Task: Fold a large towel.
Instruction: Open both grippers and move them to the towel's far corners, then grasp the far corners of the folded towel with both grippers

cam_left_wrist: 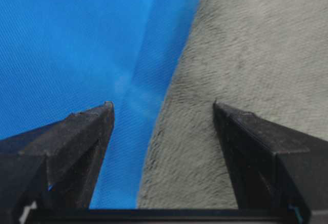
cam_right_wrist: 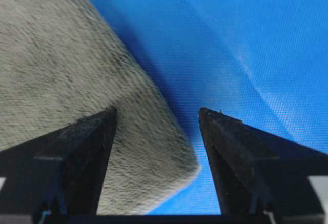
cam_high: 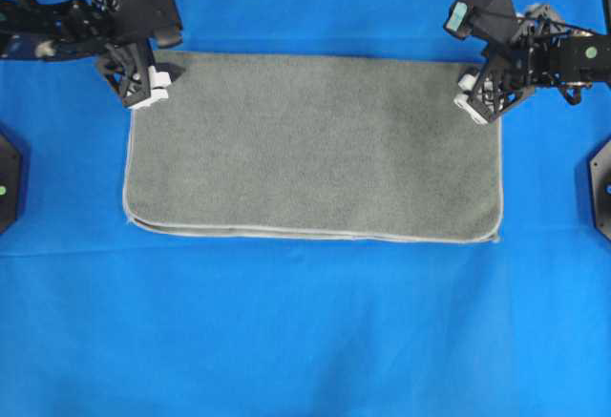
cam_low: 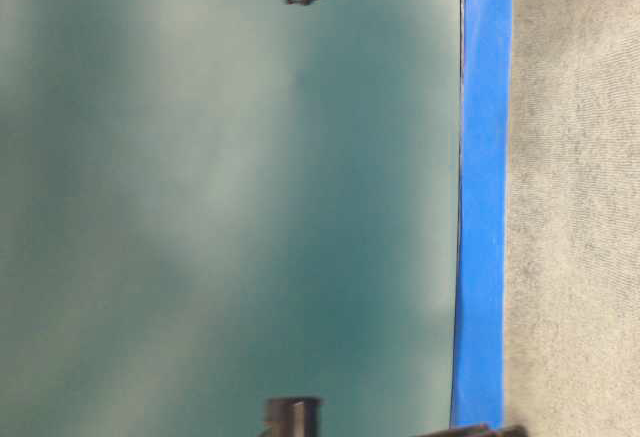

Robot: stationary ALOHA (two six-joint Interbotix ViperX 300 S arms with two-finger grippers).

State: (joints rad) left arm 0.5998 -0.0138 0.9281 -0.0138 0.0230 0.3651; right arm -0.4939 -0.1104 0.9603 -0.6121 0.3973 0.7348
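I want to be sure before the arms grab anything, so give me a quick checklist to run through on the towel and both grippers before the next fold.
1. Towel already folded once, two pale edges stacked along its near side: ok.
2. Towel lies flat on the blue sheet, no bunching: ok.
3. Left gripper open, its jaws straddling the towel's edge at the far left corner: ok.
4. Right gripper open, its jaws either side of the far right corner: ok.
5. Neither gripper holds cloth yet: ok.
6. Near edges lined up exactly: not ok, the lower layer peeks out slightly.
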